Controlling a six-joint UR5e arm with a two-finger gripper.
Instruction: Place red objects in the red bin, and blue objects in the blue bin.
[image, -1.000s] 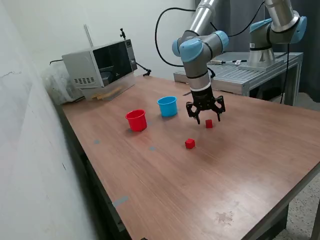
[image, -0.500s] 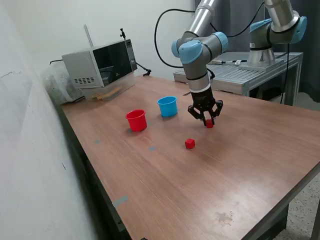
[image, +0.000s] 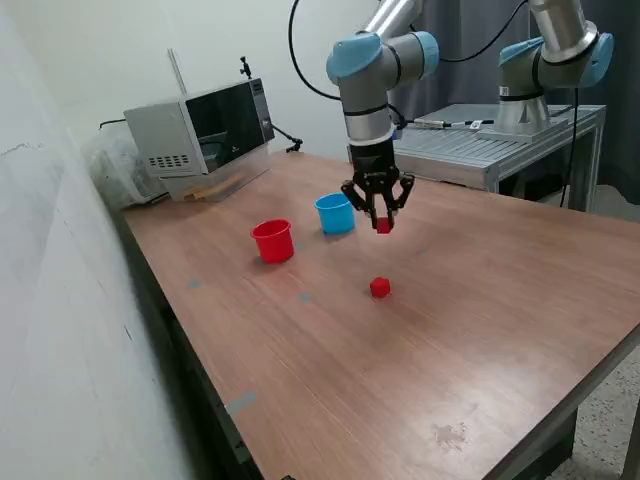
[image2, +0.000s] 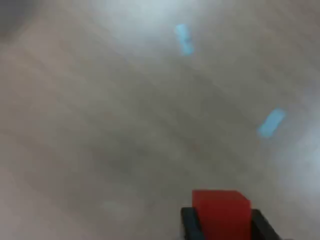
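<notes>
I've got a red cube (image: 383, 226) pinched between my jaws, closed tight on it, and my gripper (image: 379, 218) hangs above the table (image: 520, 290) just beside the blue cup (image: 335, 213), on the exterior view's right of it. In the wrist view the cube (image2: 220, 212) sits between my fingertips (image2: 190, 222), blurred wood beneath.

Here's the worry: the blue cup sits between me and the red cup (image: 272, 240). Let go too soon and this red cube drops into the wrong bin. Travel too low and I'd likely clip the blue rim and tip it, light plastic as it looks. The cube is tiny, so a loose pinch could let it slip on the way.

The other red cube (image: 379, 288) lies on the table, well clear of my path. A microwave (image: 200, 125) stands at the far edge, out of the way. No blue cubes visible.
</notes>
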